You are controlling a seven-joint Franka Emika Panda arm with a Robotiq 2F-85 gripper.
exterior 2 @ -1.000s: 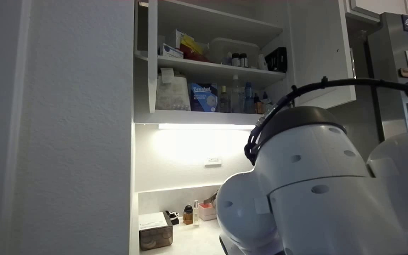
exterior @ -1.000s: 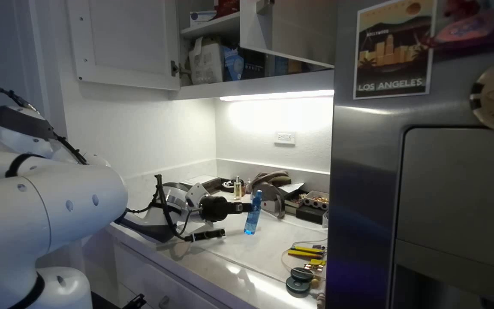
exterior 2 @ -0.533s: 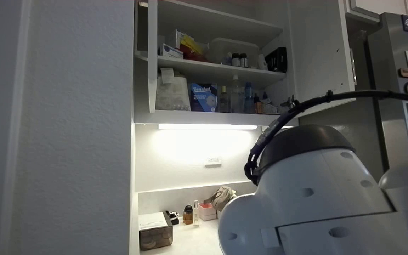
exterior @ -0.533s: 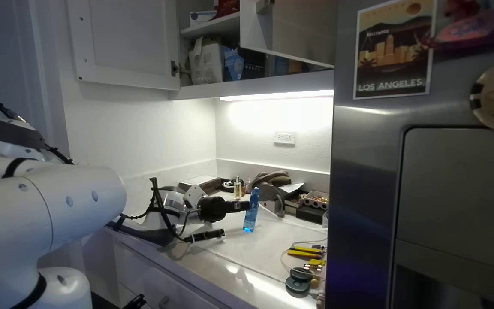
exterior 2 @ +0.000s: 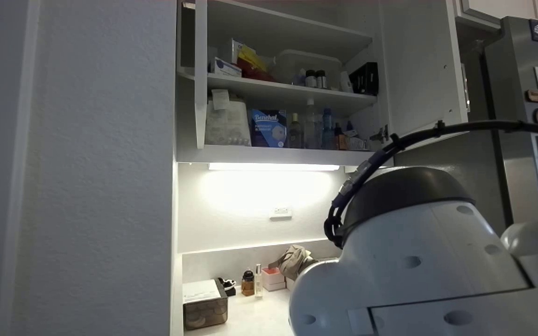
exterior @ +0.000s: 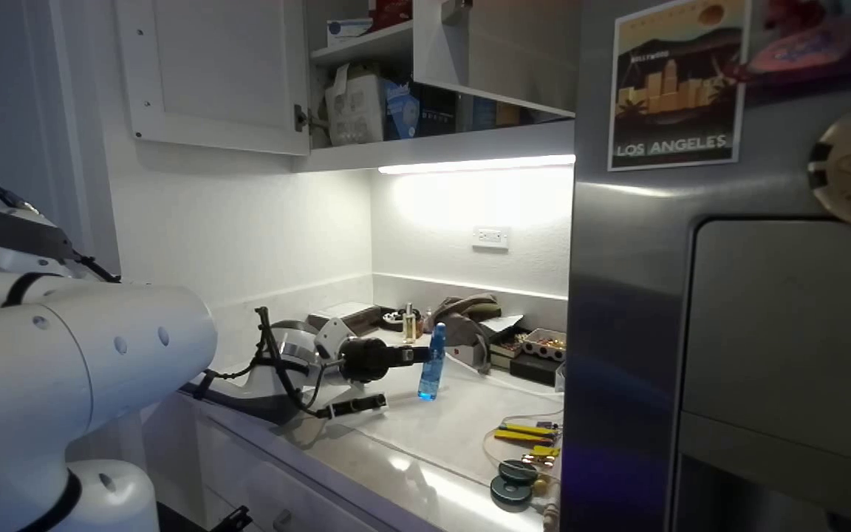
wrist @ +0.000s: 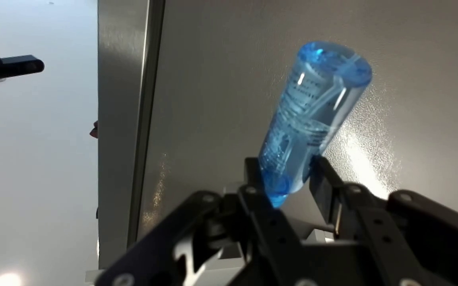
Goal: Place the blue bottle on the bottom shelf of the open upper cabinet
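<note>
My gripper [wrist: 284, 167] is shut on the blue bottle [wrist: 306, 115], its fingers on both sides near the cap end. The wrist view shows the bottle slanting, base pointing away from me. In an exterior view the bottle [exterior: 431, 378] hangs nearly upright, slightly tilted, low over the counter; whether its base touches the counter I cannot tell. The upper cabinet [exterior 2: 418, 60] stands with its doors open, well above the gripper. Its bottom shelf [exterior 2: 259, 153] has a light strip under it and shows in both exterior views. My arm hides the gripper and bottle in an exterior view.
On the bottom shelf stand a white container [exterior 2: 228, 123], a blue box [exterior 2: 269, 128] and several bottles [exterior 2: 313, 128]. An open door [exterior: 499, 59] hangs beside the steel fridge [exterior: 640, 295]. Counter clutter includes a grey bag [exterior: 459, 325], yellow-handled tools [exterior: 525, 436] and dark round tins [exterior: 514, 480].
The arm has sunk and shifted slightly back, uncovering more of the shelf's right end and the grey bag. The held bottle has barely moved and its tilt looks about the same.
</note>
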